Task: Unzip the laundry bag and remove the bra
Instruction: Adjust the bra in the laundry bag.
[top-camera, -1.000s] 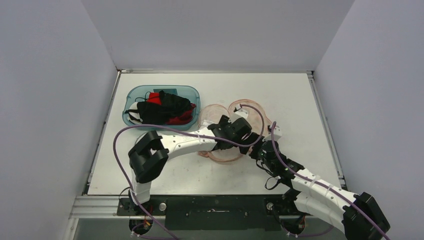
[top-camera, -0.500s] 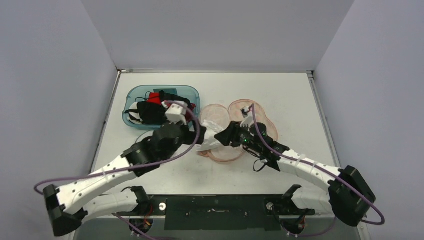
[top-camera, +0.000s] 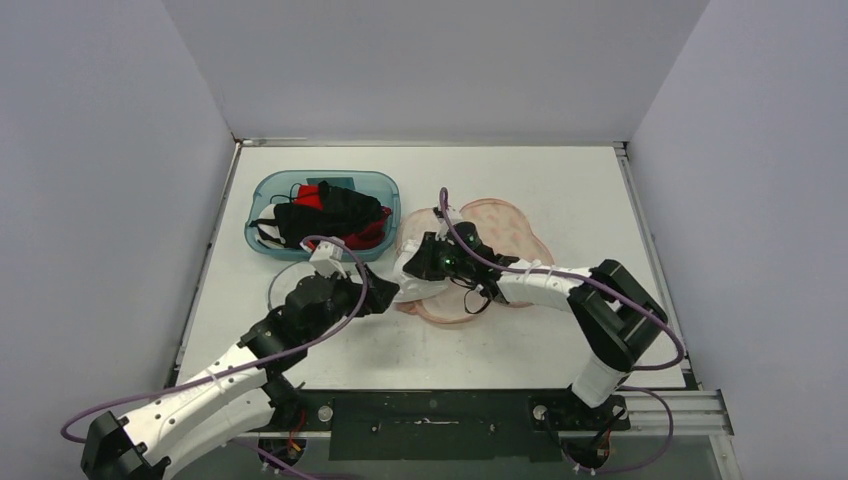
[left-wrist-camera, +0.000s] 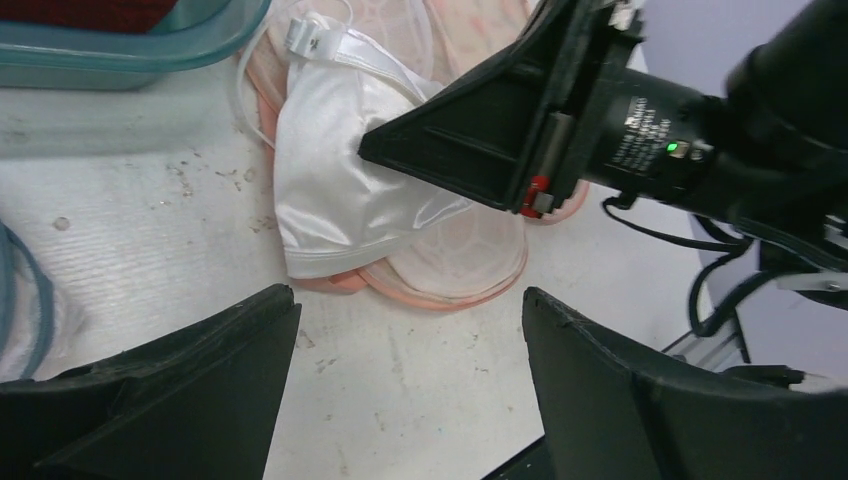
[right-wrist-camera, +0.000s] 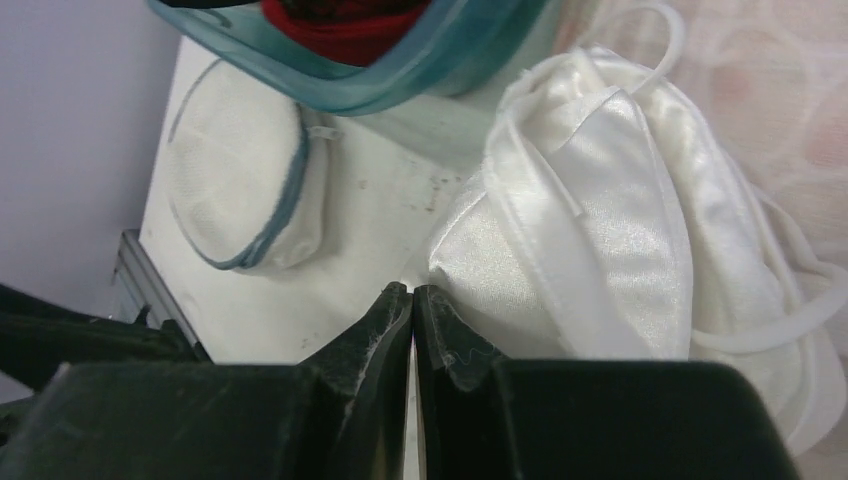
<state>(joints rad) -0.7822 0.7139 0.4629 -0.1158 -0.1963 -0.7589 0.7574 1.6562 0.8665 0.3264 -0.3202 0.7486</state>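
White satin bra (left-wrist-camera: 340, 180) lies bunched on pink mesh laundry bag (left-wrist-camera: 470, 265), apparently already out. Right gripper (right-wrist-camera: 412, 295): fingers closed at bra's edge, probably to pinch fabric; grip unconfirmed. Left gripper (left-wrist-camera: 408, 300): fingers spread, hovering beside it, free to assist.

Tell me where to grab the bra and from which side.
Probably pinch the bra at its rounded near edge, coming in low from the left gripper side. That folded cup rim lies exposed at the edge of the pink bag, while the straps bunch at the far end by the bin.
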